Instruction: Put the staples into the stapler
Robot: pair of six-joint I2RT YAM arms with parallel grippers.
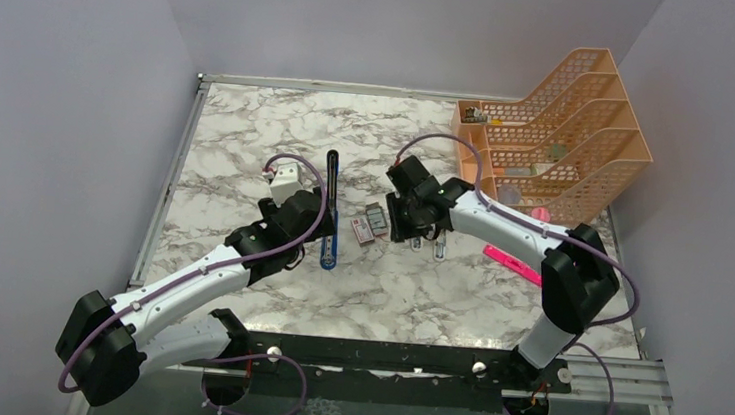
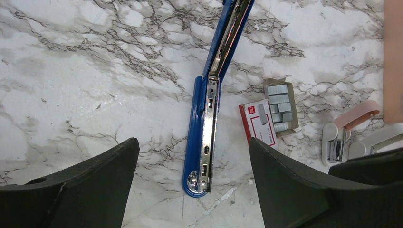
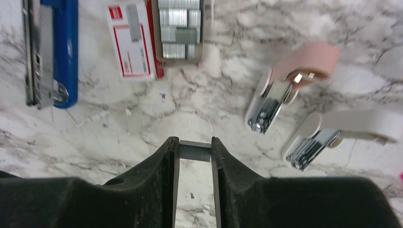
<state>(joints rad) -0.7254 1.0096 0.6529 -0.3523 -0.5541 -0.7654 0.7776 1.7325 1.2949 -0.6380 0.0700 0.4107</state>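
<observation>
The blue stapler [image 1: 330, 219] lies opened flat on the marble table, its black arm pointing away and its silvery channel [image 2: 209, 137] facing up. My left gripper [image 2: 192, 142] hovers open over the stapler's near end, one finger on each side, not touching it. The staples' red-and-white box [image 2: 259, 123] and grey tray of strips [image 2: 281, 107] sit just right of the stapler. My right gripper [image 3: 195, 140] is shut on a short grey staple strip [image 3: 195, 152], held above the table near the tray [image 3: 179, 28].
Two small white-and-pink mini staplers [image 3: 280, 90] [image 3: 332, 133] lie right of the staple box. A pink highlighter [image 1: 511, 263] rests by the right arm. An orange file rack [image 1: 551, 133] stands at the back right corner.
</observation>
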